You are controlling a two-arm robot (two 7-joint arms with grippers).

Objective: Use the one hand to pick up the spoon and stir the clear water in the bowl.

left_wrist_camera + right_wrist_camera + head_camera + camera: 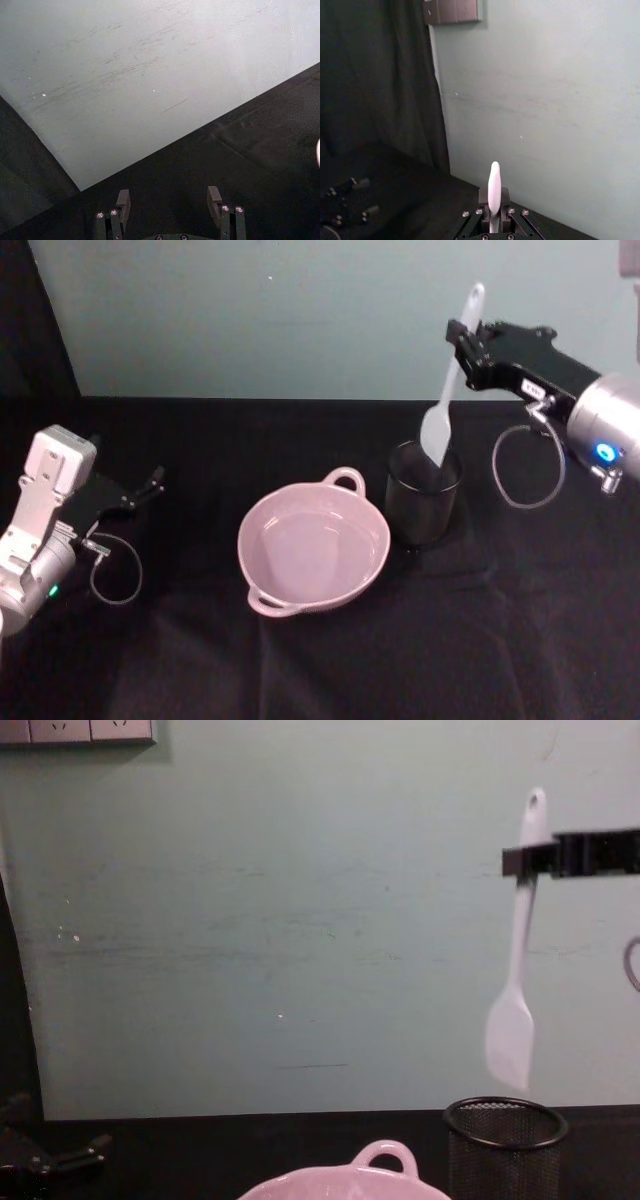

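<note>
My right gripper is shut on the upper handle of the white spoon, high above the table. The spoon hangs almost upright, and its flat head is just above the rim of the black mesh cup. In the right wrist view the handle end sticks up between the closed fingers. The pale pink bowl with clear water sits left of the cup at the table's middle. Far to the left, my left gripper rests low with its fingers apart and nothing between them.
A black cloth covers the table. A pale green wall stands behind it, with a dark curtain at the left. The mesh cup stands right beside the bowl's right rim.
</note>
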